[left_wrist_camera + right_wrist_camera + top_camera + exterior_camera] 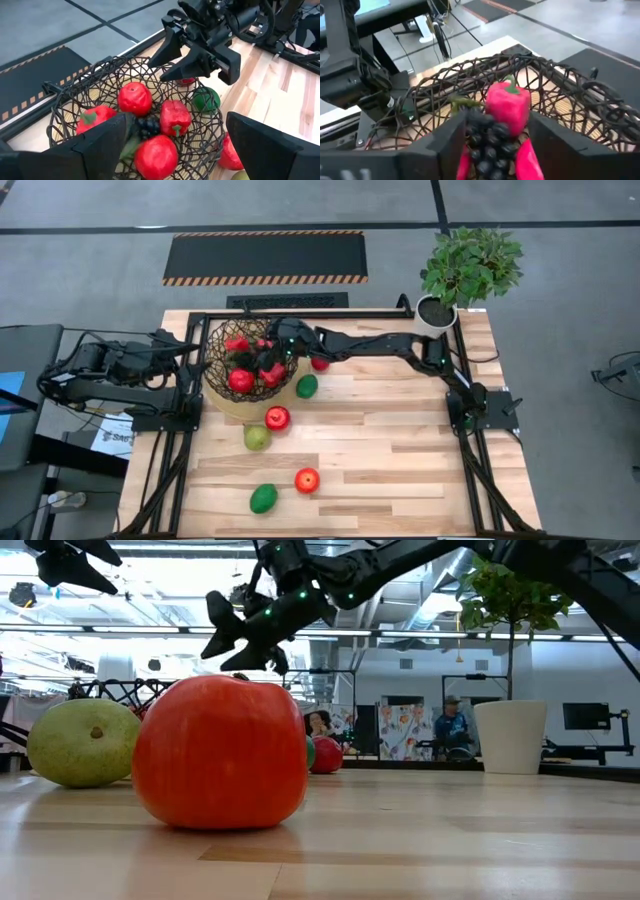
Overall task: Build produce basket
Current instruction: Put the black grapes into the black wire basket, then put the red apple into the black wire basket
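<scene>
The dark open-weave basket [215, 370] stands at the table's far left. In it lie red apples [135, 98], two red peppers [175, 117] and a dark grape bunch [147, 127]. My right gripper [157, 72] hangs open just over the basket's far-right rim, above a pepper [507, 107] and the grapes [487, 135], touching nothing. My left gripper [182, 145] waits open at the basket's left side. On the boards lie two red apples [277, 418] [307, 480], a pear [257, 437], two green ovals [306, 386] [263, 498] and a red piece [320, 363].
A potted plant in a white pot [437, 312] stands at the far right corner. A black frame [330, 313] runs along the table's far edge and both sides. In the low view a red apple [220, 752] and the pear [82, 742] stand close to the camera.
</scene>
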Action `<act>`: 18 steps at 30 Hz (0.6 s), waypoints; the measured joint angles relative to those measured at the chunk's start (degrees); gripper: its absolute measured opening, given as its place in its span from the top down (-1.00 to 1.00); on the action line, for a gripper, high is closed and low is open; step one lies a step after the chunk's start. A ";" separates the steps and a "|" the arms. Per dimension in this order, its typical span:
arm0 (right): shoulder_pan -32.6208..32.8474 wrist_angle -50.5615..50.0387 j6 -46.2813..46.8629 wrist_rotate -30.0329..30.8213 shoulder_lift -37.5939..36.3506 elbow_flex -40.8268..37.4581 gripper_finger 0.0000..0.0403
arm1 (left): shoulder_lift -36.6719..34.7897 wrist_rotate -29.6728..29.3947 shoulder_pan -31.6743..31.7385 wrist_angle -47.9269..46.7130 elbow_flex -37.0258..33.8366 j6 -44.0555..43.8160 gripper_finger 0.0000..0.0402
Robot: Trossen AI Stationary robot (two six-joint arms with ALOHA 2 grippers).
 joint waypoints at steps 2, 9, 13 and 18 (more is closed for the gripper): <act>-0.27 -2.28 -0.26 -0.03 -0.23 1.66 -0.26 | -0.01 -0.03 0.00 0.01 0.00 -0.05 -0.64; -1.09 -26.94 -4.47 1.66 -5.39 9.35 -0.32 | 0.01 0.65 -0.02 -0.75 0.00 -0.49 -0.64; -0.87 -40.54 -5.81 4.70 -7.31 9.96 -0.32 | 0.01 0.60 0.00 -1.33 0.00 -0.61 -0.64; -0.91 -58.71 -2.50 6.42 -9.76 10.06 -0.32 | -0.01 0.75 0.00 -1.35 0.00 -1.49 -0.64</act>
